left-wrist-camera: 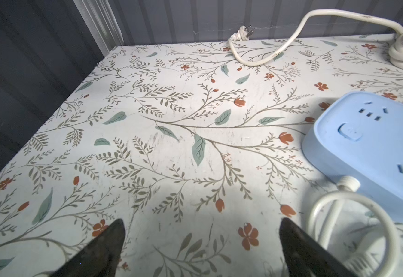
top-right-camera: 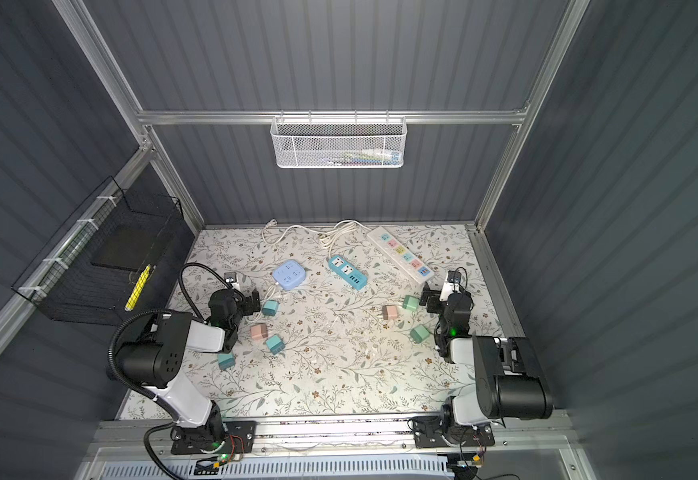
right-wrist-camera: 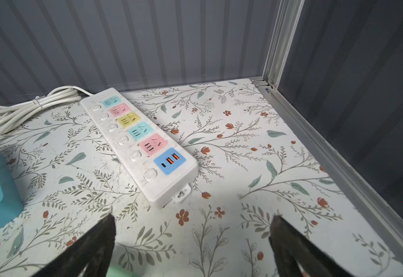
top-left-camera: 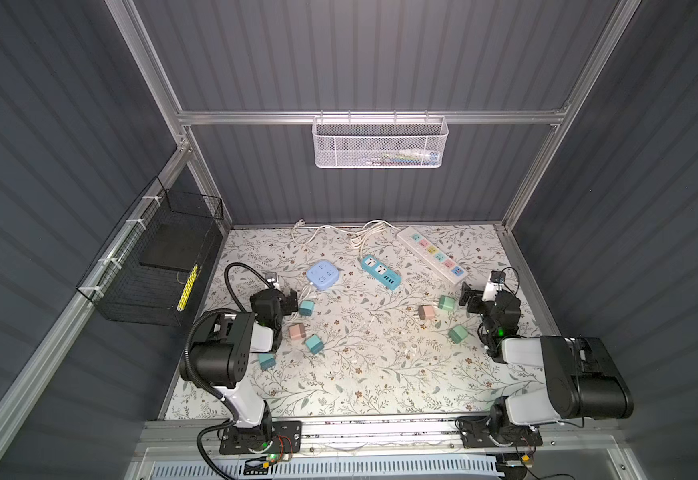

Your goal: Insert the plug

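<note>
Several small cube plugs lie loose on the floral table: a teal plug (top-left-camera: 306, 308) and a pink plug (top-left-camera: 297, 331) near my left gripper (top-left-camera: 291, 301), a green plug (top-left-camera: 447, 302) and a second pink plug (top-left-camera: 426, 311) near my right gripper (top-left-camera: 468, 297). Both grippers hover open and empty. In the left wrist view the left gripper (left-wrist-camera: 202, 221) is over bare table beside the light blue square socket block (left-wrist-camera: 368, 148). The right gripper (right-wrist-camera: 193, 217) faces the white power strip (right-wrist-camera: 138, 146) with coloured sockets.
A teal power strip (top-left-camera: 379, 271) lies mid-table, with white cables (top-left-camera: 330, 235) coiled along the back wall. A black wire basket (top-left-camera: 160, 266) hangs on the left wall and a white mesh basket (top-left-camera: 380, 143) on the back. An aluminium rail (right-wrist-camera: 339, 153) edges the right side.
</note>
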Controlling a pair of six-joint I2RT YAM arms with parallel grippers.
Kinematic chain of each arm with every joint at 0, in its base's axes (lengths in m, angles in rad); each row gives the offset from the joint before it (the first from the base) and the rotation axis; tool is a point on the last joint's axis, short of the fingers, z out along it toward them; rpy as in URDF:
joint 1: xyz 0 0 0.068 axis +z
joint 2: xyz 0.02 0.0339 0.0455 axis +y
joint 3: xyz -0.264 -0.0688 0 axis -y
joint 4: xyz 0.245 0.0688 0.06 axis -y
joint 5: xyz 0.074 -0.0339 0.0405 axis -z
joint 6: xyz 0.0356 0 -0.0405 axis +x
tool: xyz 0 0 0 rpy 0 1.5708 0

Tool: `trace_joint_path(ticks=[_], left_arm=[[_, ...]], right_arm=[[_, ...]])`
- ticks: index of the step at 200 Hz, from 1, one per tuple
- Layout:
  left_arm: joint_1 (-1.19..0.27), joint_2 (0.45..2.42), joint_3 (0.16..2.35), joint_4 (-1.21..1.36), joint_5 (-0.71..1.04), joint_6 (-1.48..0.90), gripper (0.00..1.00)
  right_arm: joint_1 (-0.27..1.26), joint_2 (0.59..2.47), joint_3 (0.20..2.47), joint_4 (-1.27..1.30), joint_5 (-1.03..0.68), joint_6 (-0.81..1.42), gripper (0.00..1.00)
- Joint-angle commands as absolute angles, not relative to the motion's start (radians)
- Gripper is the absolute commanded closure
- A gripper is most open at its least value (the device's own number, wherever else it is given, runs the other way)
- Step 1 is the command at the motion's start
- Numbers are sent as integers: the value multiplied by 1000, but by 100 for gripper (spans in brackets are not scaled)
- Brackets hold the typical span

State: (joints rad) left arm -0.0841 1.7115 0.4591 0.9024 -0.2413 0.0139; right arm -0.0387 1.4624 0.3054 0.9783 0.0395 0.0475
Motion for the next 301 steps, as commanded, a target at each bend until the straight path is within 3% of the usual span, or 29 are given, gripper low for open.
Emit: trace_joint_path(ticks=[1, 301], left_arm=[[-80, 1718, 474, 908, -232, 6, 0], [-80, 1716, 471, 911, -231, 6, 0]], right_arm=[[-46, 1459, 322, 980, 30, 41, 1], [-66, 1459, 324, 977, 9, 66, 1]])
